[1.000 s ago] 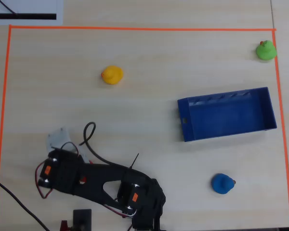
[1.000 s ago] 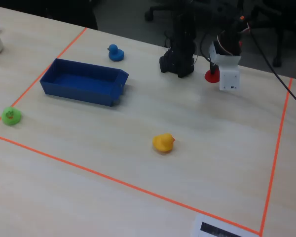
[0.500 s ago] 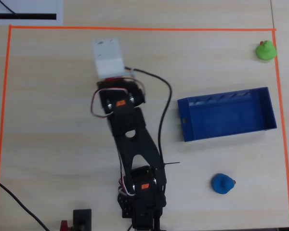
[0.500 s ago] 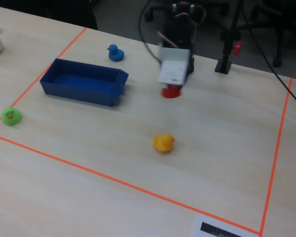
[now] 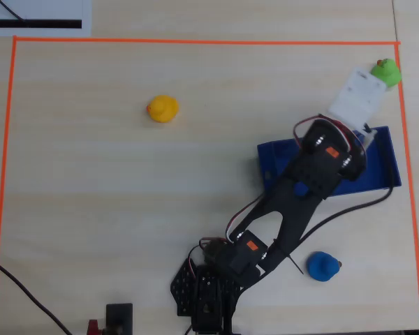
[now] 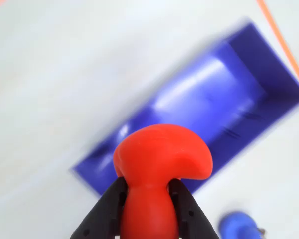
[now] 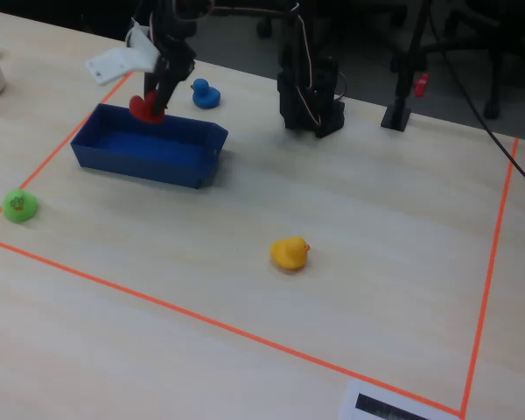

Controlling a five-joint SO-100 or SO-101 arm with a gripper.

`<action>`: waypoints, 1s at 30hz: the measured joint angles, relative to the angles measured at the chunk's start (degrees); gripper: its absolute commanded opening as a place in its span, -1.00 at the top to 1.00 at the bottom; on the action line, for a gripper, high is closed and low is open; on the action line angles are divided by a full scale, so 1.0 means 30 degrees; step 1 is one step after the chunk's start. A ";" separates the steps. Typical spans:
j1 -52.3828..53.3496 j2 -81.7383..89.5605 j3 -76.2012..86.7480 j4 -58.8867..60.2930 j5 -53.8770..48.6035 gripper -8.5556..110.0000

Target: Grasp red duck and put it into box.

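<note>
My gripper point(image 6: 147, 191) is shut on the red duck point(image 6: 159, 169), with a black finger on each side of its body. In the fixed view the red duck point(image 7: 144, 108) hangs in the gripper point(image 7: 151, 108) just above the far rim of the dark-blue box point(image 7: 149, 149). In the wrist view the box point(image 6: 199, 119) lies below and beyond the duck, blurred. In the overhead view the arm covers much of the box point(image 5: 384, 167); the duck and the jaws are hidden there.
A yellow duck point(image 5: 163, 108) sits in the open middle, a green duck point(image 5: 386, 71) by the orange tape corner, a blue duck point(image 5: 323, 266) near the arm's base point(image 5: 209, 293). Orange tape point(image 5: 195, 40) frames the work area.
</note>
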 measured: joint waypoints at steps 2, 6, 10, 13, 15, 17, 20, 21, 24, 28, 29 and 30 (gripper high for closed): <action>0.1260 -0.0498 0.0293 -0.0439 -0.0088 0.86; 0.2314 -0.1055 0.1084 -0.1172 -0.0117 0.86; 0.2139 -0.1084 0.2373 -0.2256 -0.0117 0.86; 0.2168 -0.1084 0.3516 -0.3281 -0.0117 0.83; 0.2256 -0.1084 0.4131 -0.3750 -0.0117 0.73; 0.2139 -0.1084 0.4482 -0.3867 -0.0117 0.61; 0.2080 -0.1084 0.4512 -0.3867 -0.0117 0.51; 0.2080 -0.1084 0.4512 -0.3867 -0.0117 0.49; 0.2021 -0.1084 0.4512 -0.3867 -0.0117 0.48; 0.1904 -0.1055 0.4746 -0.3809 -0.0146 0.50; 0.1875 -0.1055 0.4834 -0.3750 -0.0146 0.55; 0.1846 -0.1055 0.4922 -0.3691 -0.0146 0.62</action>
